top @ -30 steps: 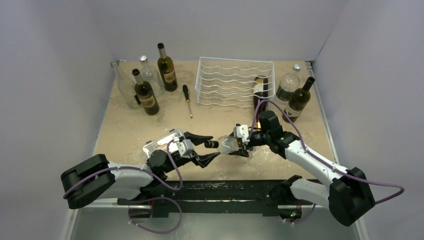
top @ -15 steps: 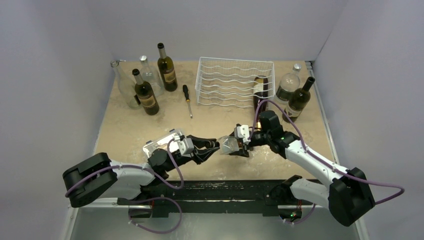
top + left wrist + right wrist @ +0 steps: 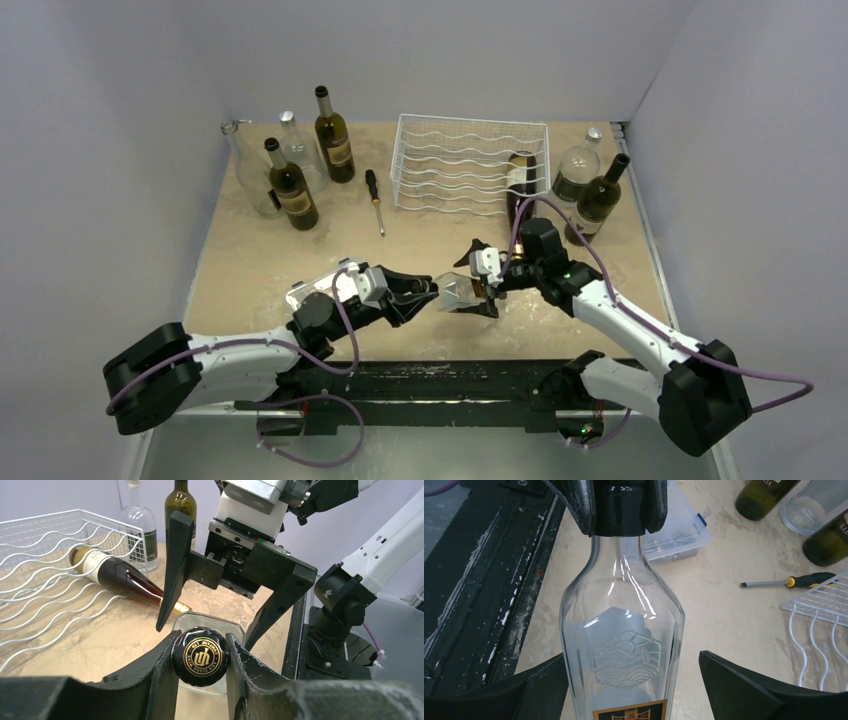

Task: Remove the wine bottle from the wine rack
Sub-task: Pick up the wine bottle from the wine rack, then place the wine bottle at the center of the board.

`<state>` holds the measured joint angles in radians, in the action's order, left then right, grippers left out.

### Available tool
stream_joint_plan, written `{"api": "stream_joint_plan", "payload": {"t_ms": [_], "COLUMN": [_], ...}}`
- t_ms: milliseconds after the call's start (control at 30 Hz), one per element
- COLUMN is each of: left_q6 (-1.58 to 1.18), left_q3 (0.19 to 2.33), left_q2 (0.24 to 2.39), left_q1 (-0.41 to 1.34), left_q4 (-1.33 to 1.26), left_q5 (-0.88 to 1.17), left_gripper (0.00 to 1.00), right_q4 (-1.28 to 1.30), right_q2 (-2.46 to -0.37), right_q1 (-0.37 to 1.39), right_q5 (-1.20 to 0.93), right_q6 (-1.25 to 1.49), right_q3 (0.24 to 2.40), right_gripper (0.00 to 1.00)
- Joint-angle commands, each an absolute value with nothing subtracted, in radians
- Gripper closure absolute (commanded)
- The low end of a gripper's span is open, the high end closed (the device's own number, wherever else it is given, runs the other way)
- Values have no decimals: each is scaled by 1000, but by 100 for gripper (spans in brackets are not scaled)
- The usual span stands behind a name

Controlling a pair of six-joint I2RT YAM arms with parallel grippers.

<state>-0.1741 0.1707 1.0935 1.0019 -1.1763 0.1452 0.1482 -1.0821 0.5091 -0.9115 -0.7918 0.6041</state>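
1. Top external view: the left gripper [image 3: 425,292] and right gripper [image 3: 478,280] meet over the table [image 3: 250,260] near its near edge. Their fingers hide most of the clear bottle [image 3: 455,292] between them.
2. Left wrist view: the bottle's black cap [image 3: 200,656] fills the gap between the fingers and hides the body. Only a glass shoulder shows behind it.
3. Right wrist view: the bottle's label [image 3: 629,714] is cut off at the bottom edge, so its writing cannot be read. An embossed emblem [image 3: 626,662] sits above it.
4. The cap carries a gold monogram ringed by lettering. "COMPANY LTD" can be made out; the rest is too small.
5. The left gripper is clamped on the cap. The right gripper's jaws stand spread wide, one on either side of the body.
6. The bottle lies level, off the rack [image 3: 470,165], which stands toward the far edge. A dark bottle [image 3: 520,180] lies in the rack's right end.
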Motion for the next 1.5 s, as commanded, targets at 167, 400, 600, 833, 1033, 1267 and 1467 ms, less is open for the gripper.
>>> {"api": "stream_joint_plan", "payload": {"t_ms": [167, 400, 600, 833, 1033, 1267, 1467], "left_q6": [-215, -212, -219, -232, -257, -254, -225], "left_q3": [321, 441, 595, 714, 802, 892, 973], "left_q2": [817, 709, 666, 662, 696, 747, 812], "left_q1": [1006, 1004, 991, 955, 876, 812, 786], "left_q4": [-760, -483, -232, -76, -5, 61, 102], "left_q5": [63, 9, -44, -72, -15, 41, 44], "left_gripper": [100, 100, 100, 100, 100, 100, 100], "right_q4": [335, 423, 433, 423, 419, 424, 438], "right_q2": [-978, -942, -938, -939, -948, -960, -969], "right_q1": [444, 406, 402, 399, 397, 396, 391], "right_q5": [-1005, -992, -960, -933, -921, -908, -904], "right_q6": [-915, -993, -1012, -1023, -1033, -1051, -1066], "right_q3": [744, 755, 747, 729, 721, 716, 719], "right_gripper": [1, 1, 1, 1, 1, 1, 1]}}
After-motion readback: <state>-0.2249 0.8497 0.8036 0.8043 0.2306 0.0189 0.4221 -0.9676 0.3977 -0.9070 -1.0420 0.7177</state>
